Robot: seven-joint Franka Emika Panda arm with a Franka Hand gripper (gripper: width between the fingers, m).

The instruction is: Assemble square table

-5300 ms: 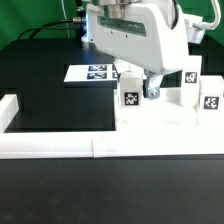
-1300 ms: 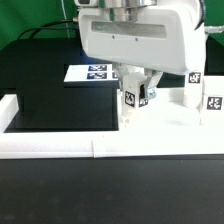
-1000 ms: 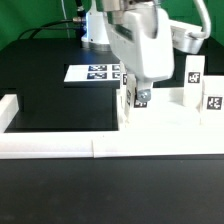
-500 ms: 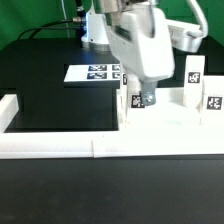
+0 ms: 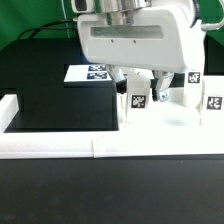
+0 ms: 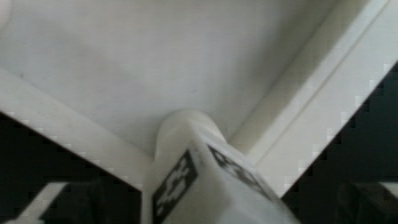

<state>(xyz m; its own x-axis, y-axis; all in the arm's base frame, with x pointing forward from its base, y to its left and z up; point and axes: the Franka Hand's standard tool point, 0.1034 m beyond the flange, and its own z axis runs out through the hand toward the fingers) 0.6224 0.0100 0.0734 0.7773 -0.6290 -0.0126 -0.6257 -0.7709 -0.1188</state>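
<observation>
The white square table top point(image 5: 170, 124) lies flat at the exterior view's right. One white tagged leg point(image 5: 136, 99) stands upright at its near left corner. My gripper point(image 5: 138, 90) hangs right over that leg, open, with a finger on each side and a gap to the leg. In the wrist view the leg point(image 6: 199, 165) rises between the jaws of my gripper point(image 6: 210, 212), and the table top point(image 6: 143, 70) lies below it. Two more tagged legs point(image 5: 193, 82) point(image 5: 212, 101) stand on the plate's far right side.
The marker board point(image 5: 92, 72) lies on the black table behind the arm, at the exterior view's left. Long white border rails point(image 5: 55, 141) run along the front and turn up at the left end point(image 5: 10, 105). The arm's wide white hand point(image 5: 135, 40) hides the area behind it.
The jaws have stayed open at the upright leg. The hand has turned about its vertical axis and now faces the camera broadside. The leg stays standing at the corner.
</observation>
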